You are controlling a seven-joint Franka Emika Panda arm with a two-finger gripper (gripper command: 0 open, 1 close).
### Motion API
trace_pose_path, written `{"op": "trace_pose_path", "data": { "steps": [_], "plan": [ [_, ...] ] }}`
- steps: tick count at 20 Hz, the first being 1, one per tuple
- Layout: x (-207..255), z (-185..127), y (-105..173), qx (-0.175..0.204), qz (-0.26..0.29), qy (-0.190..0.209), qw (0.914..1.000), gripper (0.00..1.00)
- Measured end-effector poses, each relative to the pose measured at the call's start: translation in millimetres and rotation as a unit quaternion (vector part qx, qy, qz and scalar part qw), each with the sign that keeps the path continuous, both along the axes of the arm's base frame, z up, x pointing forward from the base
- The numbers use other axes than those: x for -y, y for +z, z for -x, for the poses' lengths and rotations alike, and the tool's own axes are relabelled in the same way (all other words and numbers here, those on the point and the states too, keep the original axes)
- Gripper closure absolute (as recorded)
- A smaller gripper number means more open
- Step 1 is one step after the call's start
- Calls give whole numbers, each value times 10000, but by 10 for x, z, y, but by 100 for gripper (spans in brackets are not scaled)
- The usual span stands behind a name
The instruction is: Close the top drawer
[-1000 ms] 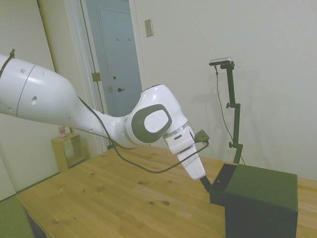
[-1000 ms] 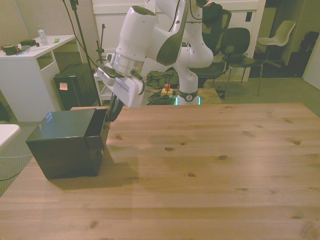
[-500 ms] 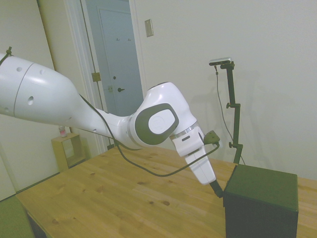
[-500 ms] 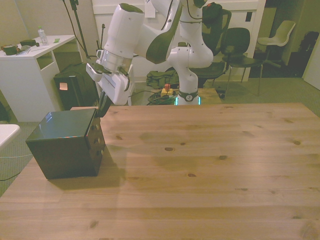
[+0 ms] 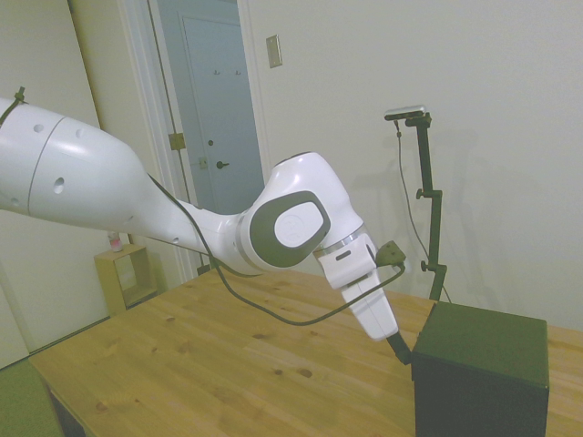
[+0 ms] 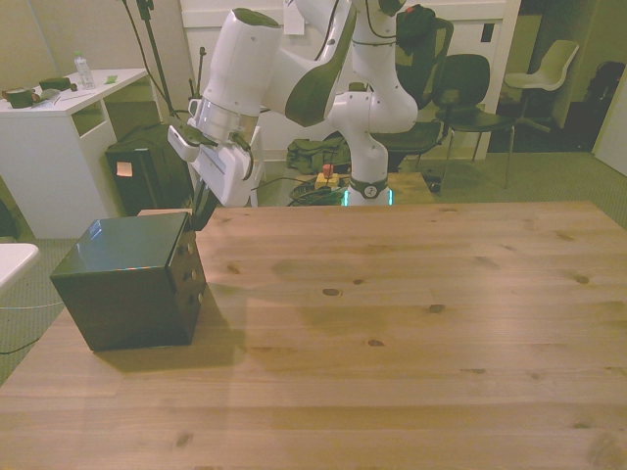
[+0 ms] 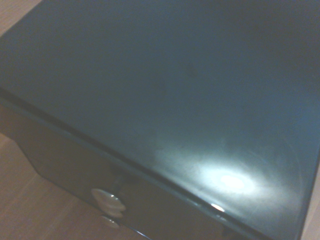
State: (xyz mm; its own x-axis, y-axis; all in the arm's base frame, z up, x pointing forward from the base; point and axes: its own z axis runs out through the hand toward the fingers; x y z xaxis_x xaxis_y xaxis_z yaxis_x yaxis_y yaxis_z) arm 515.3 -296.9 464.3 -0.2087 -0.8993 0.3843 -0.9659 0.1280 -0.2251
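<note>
The dark cabinet [image 6: 122,284] [image 5: 483,373] stands on the wooden table near the front view's left edge. Its top drawer [image 6: 187,252] [image 5: 416,362] sits flush with the cabinet's front, with no gap showing. My gripper [image 6: 199,217] [image 5: 402,350] is at the drawer's upper front edge, its dark fingers together as one thin bar with nothing held. From the wrist view I see the cabinet's glossy top [image 7: 165,90] and a small pale knob [image 7: 107,202] on the front face below it.
The wooden table [image 6: 411,323] stretches toward the front view's right. Off the table stand a white desk [image 6: 54,127], dark chairs [image 6: 470,93] and, in the side view, a small wooden shelf [image 5: 127,278] by a door.
A second ago the top drawer stuck out from the cabinet. The gripper pushed it in until flush, then stayed nearly still over the last half second.
</note>
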Motion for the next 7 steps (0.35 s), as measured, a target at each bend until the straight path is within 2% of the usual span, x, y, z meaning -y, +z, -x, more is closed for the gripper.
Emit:
{"op": "trace_pose_path", "data": {
  "steps": [7],
  "plan": [
    [-879, -170, -9, -7, -62, 689, 9976, 100]
  ]
}}
